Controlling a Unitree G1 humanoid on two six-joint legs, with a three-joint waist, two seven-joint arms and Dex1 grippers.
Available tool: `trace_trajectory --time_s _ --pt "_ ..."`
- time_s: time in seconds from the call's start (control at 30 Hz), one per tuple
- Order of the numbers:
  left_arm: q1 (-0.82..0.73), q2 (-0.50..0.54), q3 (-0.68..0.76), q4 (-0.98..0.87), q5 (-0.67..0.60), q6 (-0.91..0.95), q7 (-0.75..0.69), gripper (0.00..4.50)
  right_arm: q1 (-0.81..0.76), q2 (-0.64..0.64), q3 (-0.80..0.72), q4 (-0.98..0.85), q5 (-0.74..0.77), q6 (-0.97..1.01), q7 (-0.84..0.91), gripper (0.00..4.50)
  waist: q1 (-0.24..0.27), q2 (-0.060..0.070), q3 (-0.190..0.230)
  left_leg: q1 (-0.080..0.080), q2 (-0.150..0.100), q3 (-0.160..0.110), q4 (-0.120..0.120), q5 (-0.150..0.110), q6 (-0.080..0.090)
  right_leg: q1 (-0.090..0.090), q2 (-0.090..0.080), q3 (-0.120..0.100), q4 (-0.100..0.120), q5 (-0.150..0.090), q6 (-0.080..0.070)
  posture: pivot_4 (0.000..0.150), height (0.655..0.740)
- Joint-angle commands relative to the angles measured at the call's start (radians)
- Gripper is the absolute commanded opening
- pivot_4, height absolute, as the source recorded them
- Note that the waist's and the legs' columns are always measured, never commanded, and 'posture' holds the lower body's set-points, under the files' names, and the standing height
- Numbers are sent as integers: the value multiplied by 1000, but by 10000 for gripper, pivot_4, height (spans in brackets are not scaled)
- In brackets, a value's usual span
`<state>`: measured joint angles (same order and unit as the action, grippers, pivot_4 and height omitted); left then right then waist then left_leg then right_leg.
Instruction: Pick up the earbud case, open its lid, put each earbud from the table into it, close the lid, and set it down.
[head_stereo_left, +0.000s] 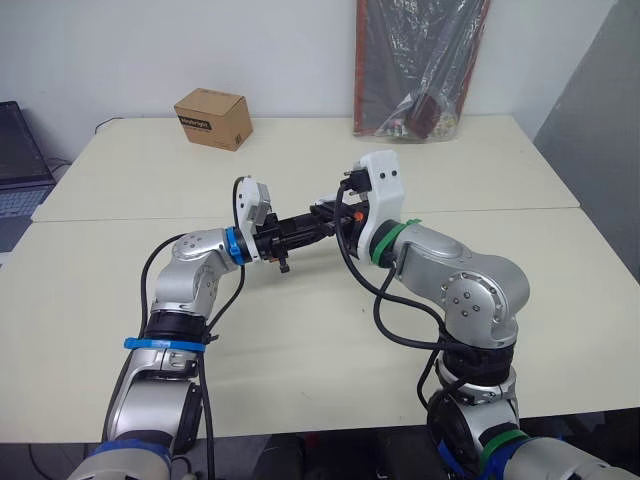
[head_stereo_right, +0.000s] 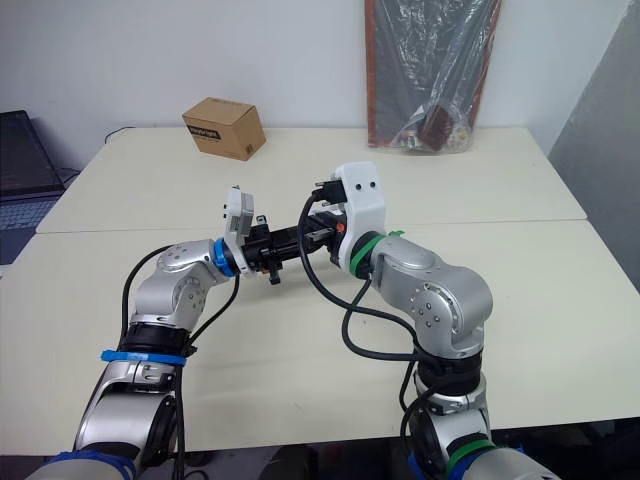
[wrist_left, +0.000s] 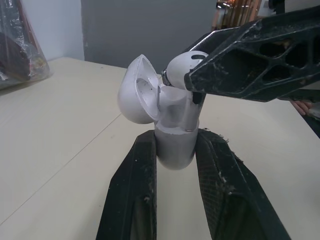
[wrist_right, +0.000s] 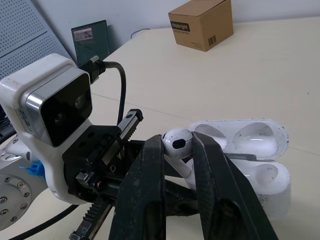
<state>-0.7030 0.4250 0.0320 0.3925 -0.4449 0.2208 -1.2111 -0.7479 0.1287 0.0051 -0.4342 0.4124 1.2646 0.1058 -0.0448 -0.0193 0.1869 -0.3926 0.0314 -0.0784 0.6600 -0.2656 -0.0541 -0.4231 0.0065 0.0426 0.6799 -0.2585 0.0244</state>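
The left gripper (wrist_left: 176, 137) is narrowed on the earbud case (wrist_left: 172, 150), one black finger pressed to each side of its lower half, holding it up off the table (head_stereo_left: 300, 340). The case's lid (wrist_left: 136, 92) is swung open and tilts away to one side of the case. The right gripper (wrist_right: 177, 145) meets the case from the opposite side, its fingers pinched on an earbud (wrist_right: 177, 141). The earbud's round head sits just over the case's open mouth, the stem pointing down into it; how deep it reaches cannot be told. A cardboard box (head_stereo_left: 212, 118) stands well beyond the case, towards the robot's left
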Motion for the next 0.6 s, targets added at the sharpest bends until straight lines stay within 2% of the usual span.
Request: trace_trajectory --time_s 0.03,0.37,0.6 --pt "-20 4 24 -25 -20 -9 -6 7903 2 4 10 -9 9 -41 4 4052 0 0 0 0 0 0 0 0 0 0 0 0 0 0 0 1500 7400" --pt "12 21 19 -39 -18 -25 -47 7903 -6 3 -15 -37 44 -60 15 4052 0 0 0 0 0 0 0 0 0 0 0 0 0 0 0 1500 7400" --pt "31 42 21 -88 -51 18 -92 7903 49 -61 -40 -167 157 7 71 4052 0 0 0 -1 0 -1 0 0 0 0 0 -1 -1 0 0 1500 7400"
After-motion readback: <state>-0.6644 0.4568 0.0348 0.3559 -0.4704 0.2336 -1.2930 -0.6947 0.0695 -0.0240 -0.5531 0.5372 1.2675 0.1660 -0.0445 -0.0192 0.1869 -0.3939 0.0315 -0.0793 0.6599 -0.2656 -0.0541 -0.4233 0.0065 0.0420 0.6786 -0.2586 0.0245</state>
